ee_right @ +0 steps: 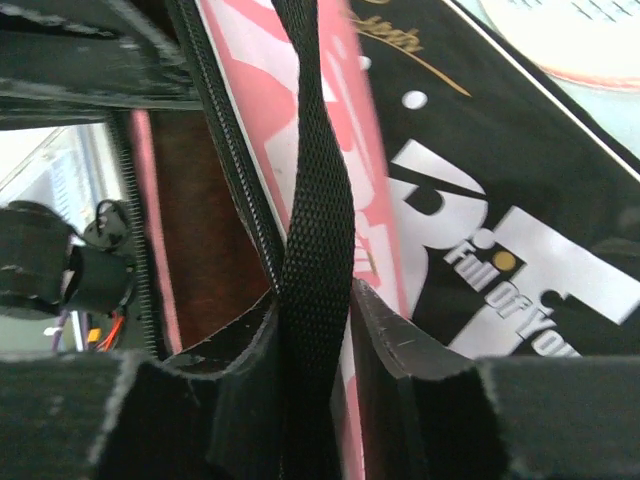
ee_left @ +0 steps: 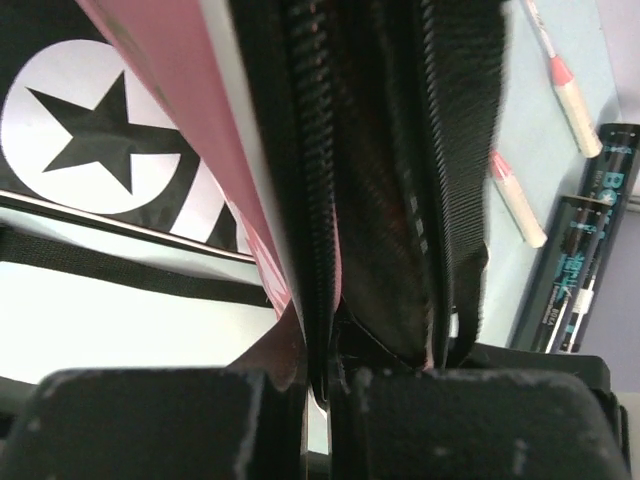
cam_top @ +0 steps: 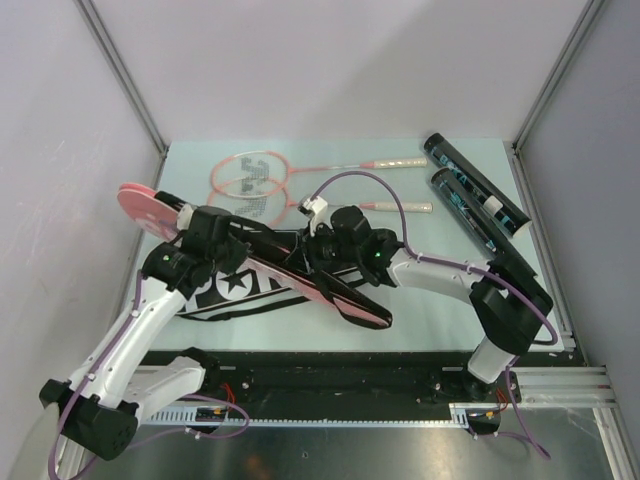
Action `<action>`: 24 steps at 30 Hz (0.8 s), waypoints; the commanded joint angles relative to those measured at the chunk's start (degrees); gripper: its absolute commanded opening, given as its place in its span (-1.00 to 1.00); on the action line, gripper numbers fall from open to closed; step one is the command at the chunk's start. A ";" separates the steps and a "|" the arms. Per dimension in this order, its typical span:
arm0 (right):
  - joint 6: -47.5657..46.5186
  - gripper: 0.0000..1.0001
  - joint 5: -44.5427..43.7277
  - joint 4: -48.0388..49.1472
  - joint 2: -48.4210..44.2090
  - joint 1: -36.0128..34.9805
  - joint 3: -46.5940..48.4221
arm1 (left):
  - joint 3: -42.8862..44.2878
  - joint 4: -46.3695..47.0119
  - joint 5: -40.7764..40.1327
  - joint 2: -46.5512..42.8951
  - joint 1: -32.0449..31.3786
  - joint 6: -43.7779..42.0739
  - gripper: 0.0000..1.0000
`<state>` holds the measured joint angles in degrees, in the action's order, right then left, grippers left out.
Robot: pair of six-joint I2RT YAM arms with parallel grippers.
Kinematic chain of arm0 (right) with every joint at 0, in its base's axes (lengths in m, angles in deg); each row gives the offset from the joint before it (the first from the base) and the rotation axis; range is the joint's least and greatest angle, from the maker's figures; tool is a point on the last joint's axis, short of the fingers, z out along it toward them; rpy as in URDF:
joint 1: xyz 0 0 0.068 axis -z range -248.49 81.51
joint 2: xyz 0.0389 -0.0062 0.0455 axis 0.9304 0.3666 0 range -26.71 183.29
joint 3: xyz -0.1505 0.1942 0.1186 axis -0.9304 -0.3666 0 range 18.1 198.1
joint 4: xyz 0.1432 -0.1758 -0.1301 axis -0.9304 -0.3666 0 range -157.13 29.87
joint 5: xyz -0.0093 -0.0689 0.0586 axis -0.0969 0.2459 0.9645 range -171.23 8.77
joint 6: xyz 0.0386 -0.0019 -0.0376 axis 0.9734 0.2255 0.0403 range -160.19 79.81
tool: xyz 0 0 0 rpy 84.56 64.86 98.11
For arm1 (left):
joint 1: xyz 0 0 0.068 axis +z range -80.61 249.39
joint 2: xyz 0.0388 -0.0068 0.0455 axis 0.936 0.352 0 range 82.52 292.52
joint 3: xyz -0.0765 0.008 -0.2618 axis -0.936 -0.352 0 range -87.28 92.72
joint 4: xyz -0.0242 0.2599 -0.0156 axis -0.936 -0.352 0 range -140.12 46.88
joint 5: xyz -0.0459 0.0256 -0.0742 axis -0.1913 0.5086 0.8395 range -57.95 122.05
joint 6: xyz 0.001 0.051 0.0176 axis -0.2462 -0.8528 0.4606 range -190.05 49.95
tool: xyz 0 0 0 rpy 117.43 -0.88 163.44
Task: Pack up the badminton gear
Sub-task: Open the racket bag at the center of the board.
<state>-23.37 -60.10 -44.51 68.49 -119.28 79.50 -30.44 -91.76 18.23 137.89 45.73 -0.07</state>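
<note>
**Top view.** Two rackets [cam_top: 250, 178] lay overlapped at upper centre and two tubes [cam_top: 478, 195] at upper right, all outside the bag [cam_top: 255, 295]. The bag lay slantwise at centre-left, its middle hidden by both arms, and its contents could not be made out.

**Wrist views.** The left gripper [ee_left: 318, 375] was clamped on the bag's zipper [ee_left: 315, 200] edge. The right gripper [ee_right: 315, 300] had its fingers closed on a black strap [ee_right: 315, 180]. The bag's print was cut off.

**Setting.** The table [cam_top: 420, 300] was pale green, with grey walls [cam_top: 350, 60] around it.
</note>
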 commanded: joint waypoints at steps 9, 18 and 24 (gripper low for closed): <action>-23.15 0.24 -8.91 -19.57 2.97 6.22 4.77 | 3.19 -5.50 -7.27 1.93 2.57 -15.12 -0.99; -23.32 0.19 -18.14 -32.40 0.08 4.91 6.62 | 4.24 -6.20 -7.01 5.08 4.85 -24.44 -0.99; -18.85 0.24 -9.26 -27.94 -4.23 1.04 5.30 | 2.23 -5.59 -3.05 5.89 7.58 -23.22 -0.99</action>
<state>-44.60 -74.42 -74.58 69.39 -116.24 84.20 -28.15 -97.55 16.24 144.47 51.50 -22.58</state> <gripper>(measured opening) 0.533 0.051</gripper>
